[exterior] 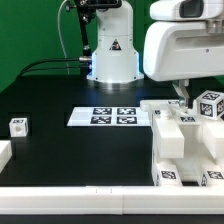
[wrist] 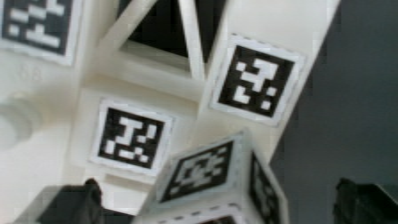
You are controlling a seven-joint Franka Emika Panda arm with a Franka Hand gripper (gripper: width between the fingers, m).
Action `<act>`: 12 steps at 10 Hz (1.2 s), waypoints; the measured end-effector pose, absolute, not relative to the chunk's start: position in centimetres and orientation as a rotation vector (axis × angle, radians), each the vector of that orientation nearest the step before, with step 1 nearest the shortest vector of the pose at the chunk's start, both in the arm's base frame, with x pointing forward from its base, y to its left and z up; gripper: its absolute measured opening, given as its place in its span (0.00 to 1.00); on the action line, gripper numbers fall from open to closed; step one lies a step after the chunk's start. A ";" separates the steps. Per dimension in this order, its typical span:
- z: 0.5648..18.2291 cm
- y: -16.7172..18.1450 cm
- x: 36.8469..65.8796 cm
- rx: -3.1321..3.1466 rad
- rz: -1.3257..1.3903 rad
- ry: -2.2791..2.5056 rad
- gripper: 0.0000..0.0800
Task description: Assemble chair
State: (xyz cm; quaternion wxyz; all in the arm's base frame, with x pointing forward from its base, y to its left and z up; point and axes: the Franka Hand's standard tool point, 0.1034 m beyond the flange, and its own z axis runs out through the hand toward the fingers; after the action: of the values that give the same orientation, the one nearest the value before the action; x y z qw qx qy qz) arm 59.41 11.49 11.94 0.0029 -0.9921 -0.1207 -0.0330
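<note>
Mostly the chair parts (exterior: 172, 140) crowd the exterior view's right of the black table (exterior: 60, 160) — slabs and tagged blocks, packed close together — just beside the marker board (exterior: 109, 116). One small cube (exterior: 18, 126) sits well apart, toward that view's left. From the wrist, the pincer (wrist: 222, 208) shows its dark fingers (wrist: 86, 205) apart, straddling a tagged block (wrist: 210, 170) — whether they touch it I cannot tell.

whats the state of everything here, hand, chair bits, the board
hand: open, around the block, not gripping it
block: free, not held
chair parts: bunched at the exterior view's right, no finished chair yet
small cube: lying alone, apart from the rest
marker board: lying flat, nothing on it
</note>
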 end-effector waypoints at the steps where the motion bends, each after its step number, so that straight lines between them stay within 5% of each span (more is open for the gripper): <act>1: 11.9 11.5 59.4 -3.114 -0.104 -0.360 0.81; 3: 11.9 11.4 59.4 -3.119 -0.103 -0.289 0.37; 12: 11.8 11.7 59.3 -2.900 -0.077 1.082 0.35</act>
State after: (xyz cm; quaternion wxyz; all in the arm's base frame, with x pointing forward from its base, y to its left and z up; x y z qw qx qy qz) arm 59.33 11.66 11.76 0.0225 -0.9364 0.3493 -0.0248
